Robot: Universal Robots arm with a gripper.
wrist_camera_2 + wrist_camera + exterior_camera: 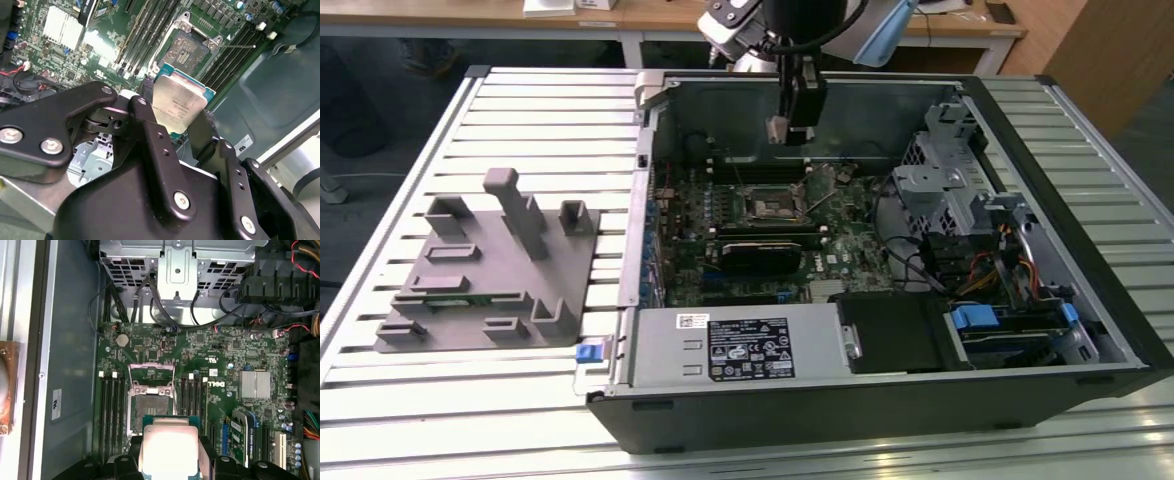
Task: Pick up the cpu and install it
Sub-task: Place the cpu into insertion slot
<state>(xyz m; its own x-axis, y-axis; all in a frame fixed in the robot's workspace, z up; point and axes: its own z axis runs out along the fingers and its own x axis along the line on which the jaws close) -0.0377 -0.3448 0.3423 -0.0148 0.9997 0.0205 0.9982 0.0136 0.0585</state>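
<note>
The cpu (pixel 178 104), a flat square chip with a pale silvery top and a green edge, sits clamped between my gripper's (pixel 176 120) two black fingers (pixel 148 125). In the first wrist view the cpu (pixel 167 447) hangs just beside the open dark socket (pixel 150 407), whose metal frame (pixel 151 371) is flipped up. In the exterior view my gripper (pixel 790 130) hovers inside the open computer case, above the motherboard and a little behind the socket (pixel 771 205). The second wrist view shows the socket (pixel 190 49) bare, beyond the chip.
The case (pixel 881 400) lies open on a slatted table, with memory slots (pixel 111 405) flanking the socket. A black block (pixel 761 255), a drive cage (pixel 947 170) and cables (pixel 987 270) crowd the board. A grey fixture (pixel 487 270) stands on the exterior view's left.
</note>
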